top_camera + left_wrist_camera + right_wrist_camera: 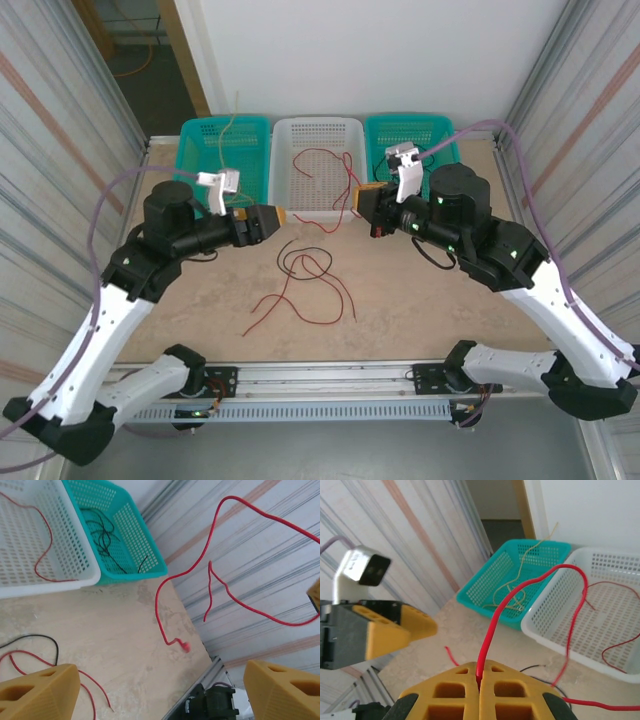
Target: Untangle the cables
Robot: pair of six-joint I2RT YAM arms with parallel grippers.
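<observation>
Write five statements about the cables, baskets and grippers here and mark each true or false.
1. The right gripper is shut on a red cable. True.
2. The left gripper grips a black cable. False: its jaws stand open and empty.
3. The white basket stands between the left teal basket and the right teal basket. True.
4. The white basket holds a pale yellow cable. False: a second red cable lies in it; the pale yellow cable is in the left teal basket.
5. A black cable and a third red cable lie on the table. True.
</observation>
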